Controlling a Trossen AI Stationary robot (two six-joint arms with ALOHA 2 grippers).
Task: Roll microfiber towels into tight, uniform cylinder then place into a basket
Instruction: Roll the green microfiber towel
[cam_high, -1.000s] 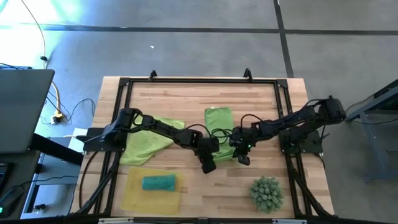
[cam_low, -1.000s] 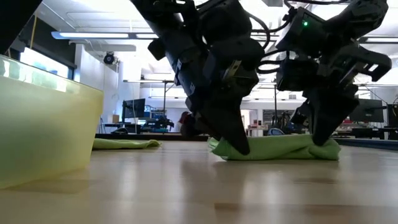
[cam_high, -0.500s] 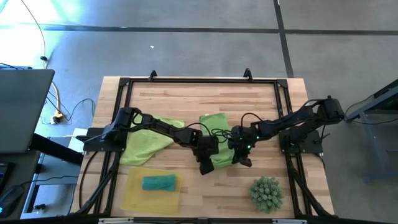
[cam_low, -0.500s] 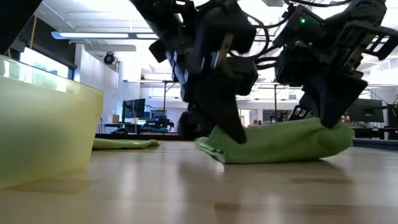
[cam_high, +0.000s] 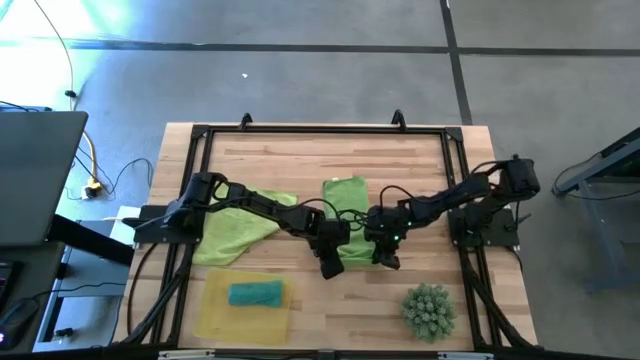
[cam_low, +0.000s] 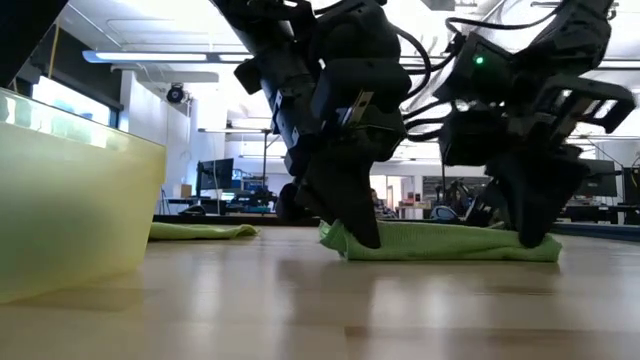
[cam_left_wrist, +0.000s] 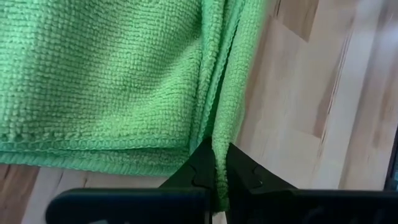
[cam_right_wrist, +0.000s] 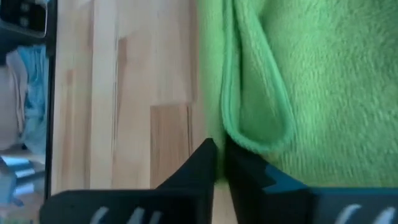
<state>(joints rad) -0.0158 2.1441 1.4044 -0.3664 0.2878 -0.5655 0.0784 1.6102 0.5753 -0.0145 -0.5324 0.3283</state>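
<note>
A green microfiber towel (cam_high: 346, 200) lies flat on the wooden table, running from the far side toward the near side; the low view shows it as a low strip (cam_low: 440, 242). My left gripper (cam_high: 331, 266) is shut on its near left corner. My right gripper (cam_high: 386, 261) is shut on its near right corner. The basket (cam_high: 215, 318), a translucent yellow tray, stands at the near left with a rolled teal towel (cam_high: 255, 293) in it. A second green towel (cam_high: 232, 228) lies spread under my left arm. My left gripper pinches a bunched fold of the towel's near left edge (cam_left_wrist: 219, 158) between its two fingers, which slant down from the left. The towel rests on the table there (cam_low: 350, 245). My right gripper pinches the hemmed near right edge (cam_right_wrist: 221, 149) between its fingers, beside a looped-over corner (cam_right_wrist: 255, 124). The fingers slant down from the right. The towel's end lies on the table (cam_low: 535, 250).
A spiky green plant-like object (cam_high: 428, 310) sits at the near right. A black frame (cam_high: 320, 130) runs round the tabletop. The basket's wall (cam_low: 70, 215) rises at the left of the low view. Bare wood lies between the basket and the plant.
Half a second ago the towel's near end bulged up off the table between my two grippers. It now lies low and flat again. My right gripper has sunk toward the table and tipped further down. The towel has shifted slightly toward the table's left.
</note>
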